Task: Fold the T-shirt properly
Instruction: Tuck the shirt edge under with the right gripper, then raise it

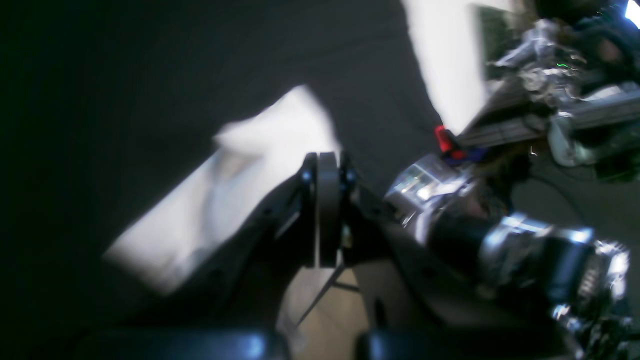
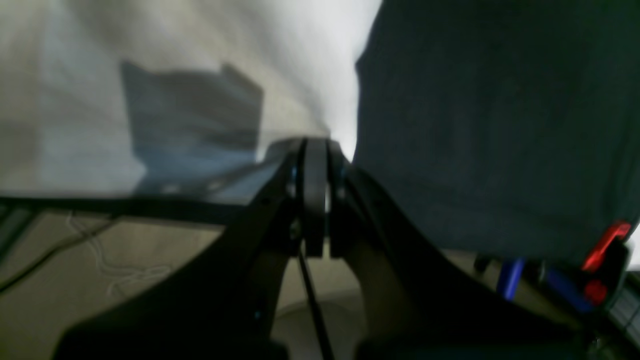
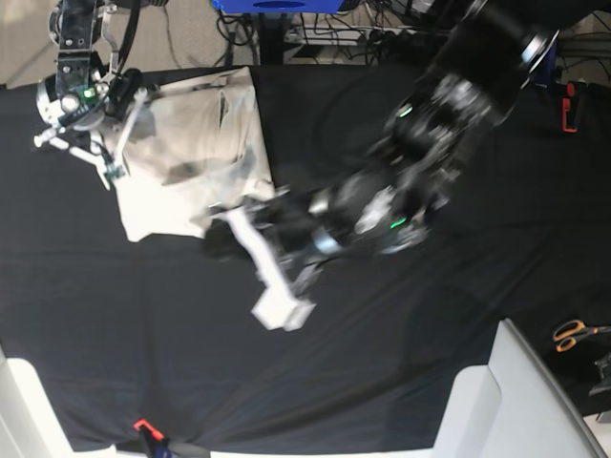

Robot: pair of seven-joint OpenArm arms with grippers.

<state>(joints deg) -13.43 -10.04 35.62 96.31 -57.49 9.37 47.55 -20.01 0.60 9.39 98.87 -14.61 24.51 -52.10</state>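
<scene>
Covering nearly everything in sight is the black-draped table (image 3: 401,353), and the T-shirt (image 3: 191,157) lies on its far left part, already gathered into a compact cream rectangle with a few wrinkles and a soft fold line down it. Sweeping well above the cloth just right of the T-shirt is the left arm (image 3: 439,143), blurred with motion, its left end effector (image 3: 277,286) pressed narrow with nothing between the fingers as far as I can see; the left wrist view shows the fingers together and the garment lying beyond them. Over the T-shirt's upper left corner sits the right end effector (image 3: 105,157), also pinched narrow; whether it catches any fabric I cannot tell, since the right wrist view is too smeared. My worry is the left arm: moving this fast so close to the T-shirt's right edge, it could, if it dips, snag the hem and drag the fold open, or ruck the black cloth beneath. Room is generous right of and nearer than the T-shirt, bare cloth all the way. Well away from the T-shirt, pale rigid panels (image 3: 525,401) crowd the near right corner, orange-handled scissors (image 3: 573,333) lie at the right edge, and a red clamp (image 3: 571,107) grips the far right border.
</scene>
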